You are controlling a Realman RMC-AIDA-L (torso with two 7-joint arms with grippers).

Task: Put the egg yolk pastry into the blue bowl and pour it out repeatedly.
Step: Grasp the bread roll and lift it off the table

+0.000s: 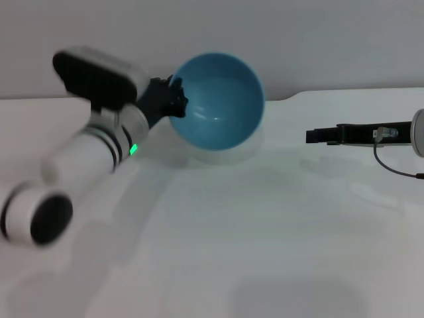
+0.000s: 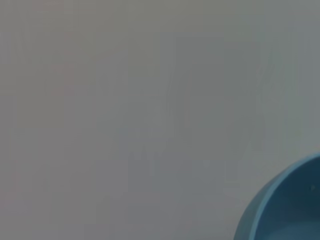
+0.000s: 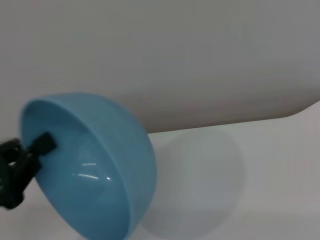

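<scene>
Blue bowl (image 1: 222, 99), round, deep, glossy light-blue with plain smooth sides, is held off the white desk (image 1: 265, 218) and tipped steeply, its opening facing the head camera and its inside showing no contents. It sits toward the far centre of the desk, in front of the grey wall (image 1: 318, 40), with a faint shadow on the desk surface beneath it.

Left hand (image 1: 173, 99), black, is pinching the bowl's rim on the bowl's left side; in the right wrist view one black finger (image 3: 44, 142) lies inside the rim while the rest of the hand (image 3: 15, 172) stays outside it. The white left arm (image 1: 99, 152) with black bands reaches diagonally from the near left edge up toward the bowl, a green light lit near the wrist and a black-and-white housing sitting above the wrist. The left wrist view shows only a section of the bowl (image 2: 290, 205) against the plain grey wall.

Right hand (image 1: 311, 136), black, is held slanting downward above the right part of the desk, pointing toward the bowl and well apart from it, with a cable hanging behind it. Whether its fingers are spread or pressed together cannot be told.

Egg yolk pastry: not seen in any view.
</scene>
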